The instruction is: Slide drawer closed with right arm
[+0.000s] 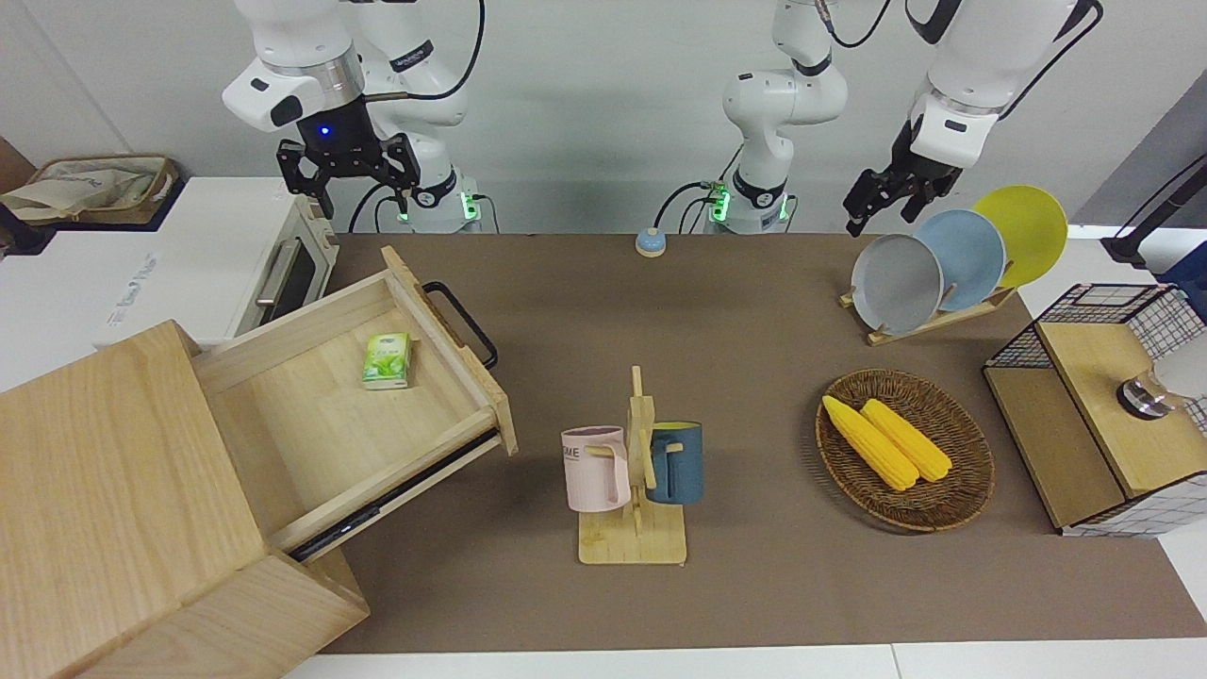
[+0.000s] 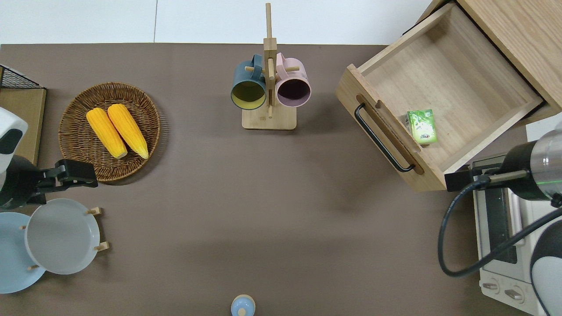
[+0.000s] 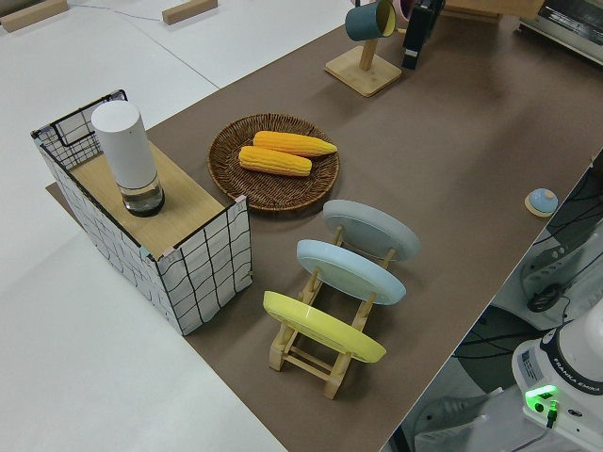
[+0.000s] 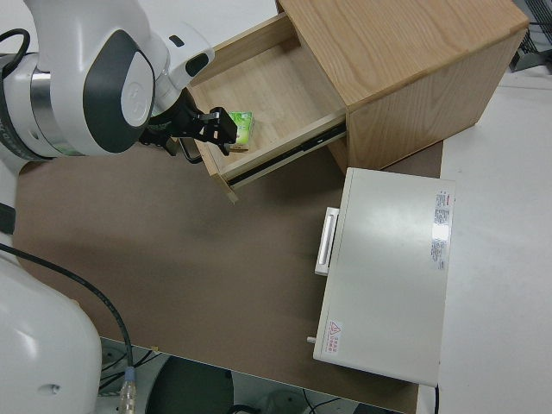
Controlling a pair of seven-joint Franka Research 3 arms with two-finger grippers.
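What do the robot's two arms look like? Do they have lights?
Both arms are white and jointed, with silver wrist rings, black cables and green lights at their bases. The right arm's black two-finger end effector carries a small blue light. The left arm's black end effector shows no such light.

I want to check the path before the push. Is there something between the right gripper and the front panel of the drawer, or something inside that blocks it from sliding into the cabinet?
Nothing visible does. The right gripper hangs open, close to the drawer's front edge. Only a small green packet lies flat on the drawer's floor, below the walls.
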